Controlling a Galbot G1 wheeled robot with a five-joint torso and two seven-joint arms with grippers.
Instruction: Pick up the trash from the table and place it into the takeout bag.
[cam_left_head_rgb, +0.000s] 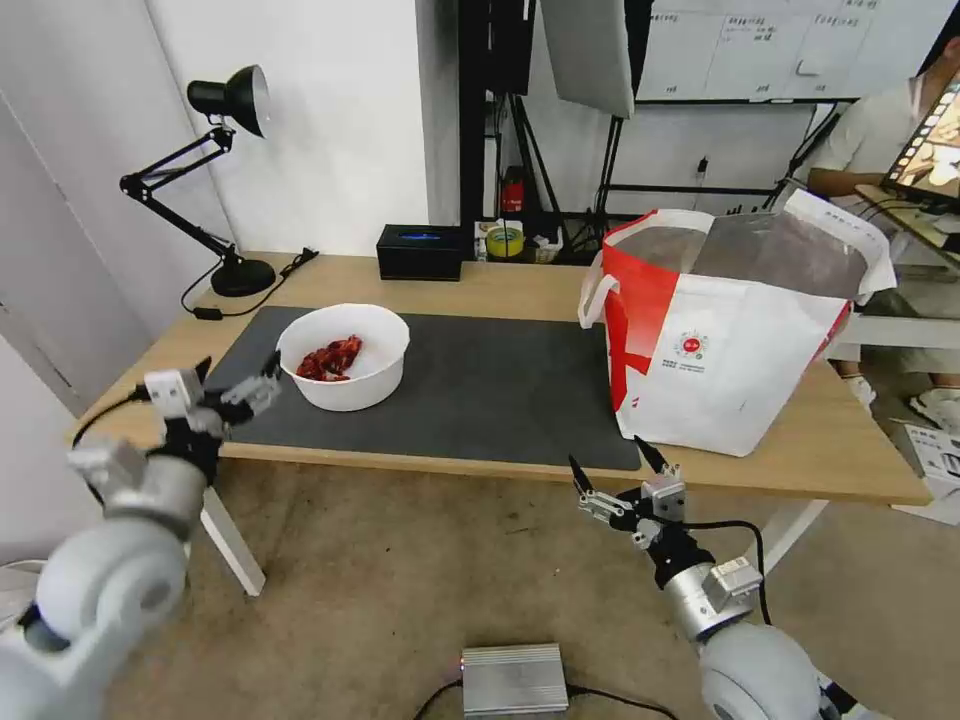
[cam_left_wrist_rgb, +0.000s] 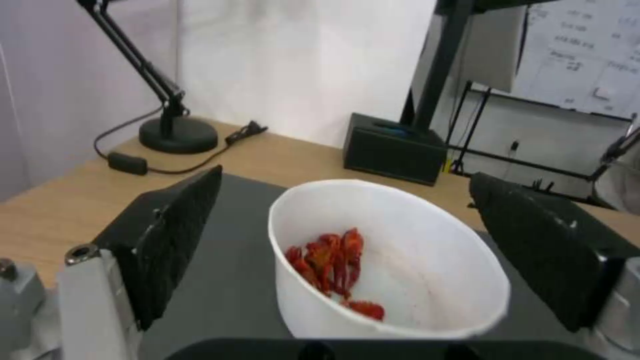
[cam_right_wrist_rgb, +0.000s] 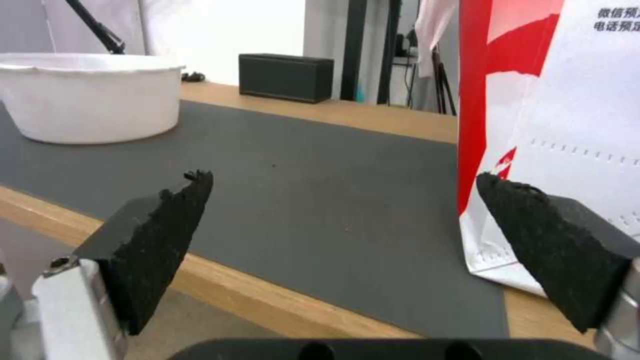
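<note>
A white round bowl with red scraps, the trash, sits on the left half of the dark grey mat of the light-wood table. My left gripper hovers open just left of the bowl, above the mat's front left corner. In the left wrist view the bowl lies between and beyond the spread fingers. The white-and-red takeout bag stands open at the table's right end. My right gripper is open, in front of the table edge near the bag's left corner.
A black desk lamp stands at the back left with its cord on the wood. A black box sits at the back edge, a tape roll behind the table. A silver box lies on the floor. A person sits at the far right.
</note>
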